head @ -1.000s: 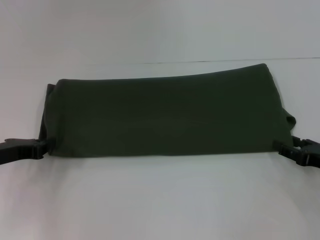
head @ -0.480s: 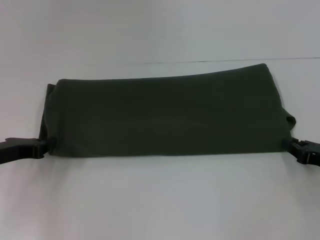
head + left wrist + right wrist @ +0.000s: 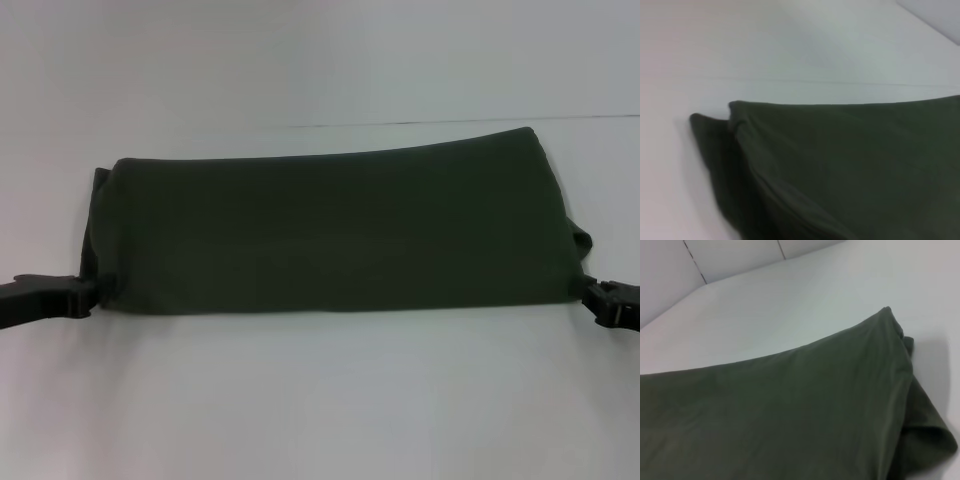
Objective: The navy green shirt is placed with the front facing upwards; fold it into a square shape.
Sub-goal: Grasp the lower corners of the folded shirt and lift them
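The navy green shirt [image 3: 330, 230] lies on the white table as a wide folded band, plain green side up; no print or label shows. A sleeve bulges out at its right end [image 3: 578, 240]. My left gripper [image 3: 88, 296] is at the band's near left corner, touching the cloth edge. My right gripper [image 3: 592, 300] is closed, at the near right corner. The left wrist view shows the shirt's layered left end [image 3: 850, 165]. The right wrist view shows its right end [image 3: 790, 415].
The white table [image 3: 320, 400] stretches bare in front of the shirt and behind it. A thin seam line [image 3: 450, 122] crosses the table behind the shirt. Pale wall panels [image 3: 730, 255] rise past the far edge.
My right gripper has closed at the shirt's near right corner. The left gripper and the shirt have stayed put.
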You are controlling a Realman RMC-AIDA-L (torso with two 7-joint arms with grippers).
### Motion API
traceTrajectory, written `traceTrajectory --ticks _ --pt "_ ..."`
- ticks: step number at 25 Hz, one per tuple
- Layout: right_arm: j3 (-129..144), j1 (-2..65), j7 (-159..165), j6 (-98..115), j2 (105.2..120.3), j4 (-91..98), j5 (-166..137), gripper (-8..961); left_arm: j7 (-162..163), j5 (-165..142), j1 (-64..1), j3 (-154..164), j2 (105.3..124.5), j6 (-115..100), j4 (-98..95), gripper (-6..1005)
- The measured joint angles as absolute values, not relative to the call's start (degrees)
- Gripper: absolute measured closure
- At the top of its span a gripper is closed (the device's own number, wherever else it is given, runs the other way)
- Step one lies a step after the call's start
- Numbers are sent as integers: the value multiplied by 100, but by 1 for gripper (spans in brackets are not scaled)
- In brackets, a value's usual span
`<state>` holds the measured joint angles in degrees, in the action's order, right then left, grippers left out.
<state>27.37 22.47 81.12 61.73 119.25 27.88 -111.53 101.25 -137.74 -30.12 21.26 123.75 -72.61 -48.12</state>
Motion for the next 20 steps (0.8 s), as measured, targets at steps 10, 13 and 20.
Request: traceTrajectory --ticks 10,13,20 --pt "2608 1960 8081 6730 11866 2887 -11118 942 9534 -13692 -2812 1975 12365 -7836 -4862 979" --pt "2546 1862 8060 6958 11865 2903 -11118 942 9441 -13673 -2721 1866 12349 -8013 -4905 979" --pt "2531 1579 7935 7379 11928 2981 -11144 942 9265 -13672 -2385 1688 12375 -8463 -5174 978"
